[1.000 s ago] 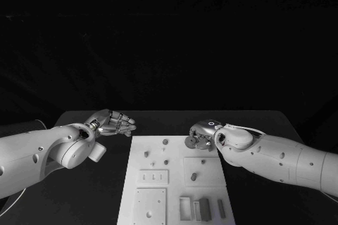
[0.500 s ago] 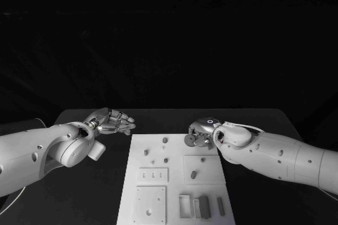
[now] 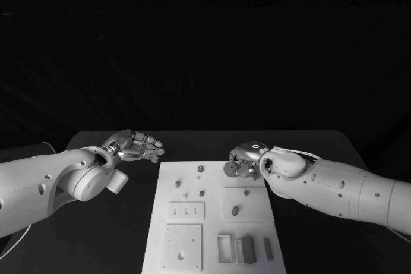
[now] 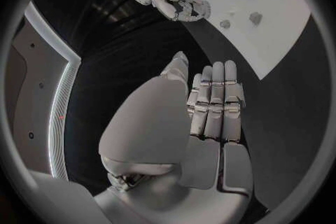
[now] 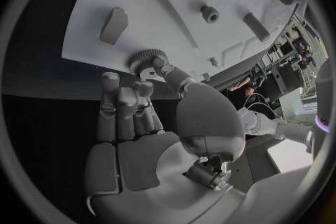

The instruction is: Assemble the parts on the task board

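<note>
My right hand [image 3: 242, 165] pinches what looks like a small toothed gear [image 5: 144, 59] by its rim, just above the task board's [image 3: 257, 211] far right corner; it seems light, rigid and slip-prone, while my left hand [image 3: 137, 148] hangs empty, fingers together.

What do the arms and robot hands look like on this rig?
Both arms have smooth white rounded shells with small dark holes. A thin white cable loops at the right wrist. The left robot hand and right robot hand are silver metal with segmented fingers and smooth, pale grey palm pads.

pegs [image 3: 178, 183] stud task board [image 3: 257, 223], bare table [image 3: 128, 226] beside
</note>
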Motion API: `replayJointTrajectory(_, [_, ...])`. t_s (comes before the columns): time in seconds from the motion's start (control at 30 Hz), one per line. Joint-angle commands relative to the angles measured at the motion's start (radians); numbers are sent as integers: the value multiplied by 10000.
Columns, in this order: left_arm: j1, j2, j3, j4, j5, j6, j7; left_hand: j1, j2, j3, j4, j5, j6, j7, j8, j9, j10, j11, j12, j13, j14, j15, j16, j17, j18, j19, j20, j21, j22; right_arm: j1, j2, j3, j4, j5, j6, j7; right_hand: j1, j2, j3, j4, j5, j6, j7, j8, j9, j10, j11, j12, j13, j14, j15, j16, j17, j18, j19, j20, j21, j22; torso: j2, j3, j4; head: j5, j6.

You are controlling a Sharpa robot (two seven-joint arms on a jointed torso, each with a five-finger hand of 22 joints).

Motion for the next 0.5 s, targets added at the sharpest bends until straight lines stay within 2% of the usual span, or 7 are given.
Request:
replayJointTrajectory(0.03, [18,2,7,5,-26,110,46,-39,-21,51,-6,1,-81,-16,-69,-14,-75,17,-57,-7,75,9,-50,17,161,50,-34,-44,11,-70,-22,-42,107,-102,71,-119,-184,-197,51,174,8,1315,-102,-36,85,-123,-183,44,-24,118,-140,44,-15,151,115,-17,51,161,-7,10,8,6,2])
replayJointTrajectory(0.07, [18,2,7,1,-26,112,47,-38,-21,51,-6,1,-81,-15,-69,-14,-75,17,-57,-7,75,9,-51,18,161,50,-35,-44,11,-70,-36,-42,140,-103,70,-132,-216,-267,98,288,10,1351,-123,-23,95,-105,-199,55,-43,141,-154,49,-20,151,142,-37,53,156,-8,13,9,8,-1])
replayJointTrajectory(0.3, [18,-7,7,-17,-26,99,49,-41,-24,53,-6,1,-84,-14,-71,-13,-77,19,-61,-7,77,9,-54,21,160,51,-34,-45,12,-70,-158,-30,388,-210,-48,-222,-207,-223,155,376,5,1399,-136,-1,113,-94,-218,64,-61,156,-170,51,-24,151,159,-58,54,156,-8,10,6,17,2])
replayJointTrajectory(0.5, [17,-25,7,-22,-26,77,55,-38,-27,55,-8,1,-86,-13,-72,-13,-77,19,-63,-6,78,8,-57,24,161,51,-35,-47,13,-68,-307,17,839,-518,-526,-464,-183,-287,167,379,-4,1470,-163,36,140,-82,-244,70,-81,171,-190,54,-28,151,170,-76,61,162,-9,13,-11,62,19])
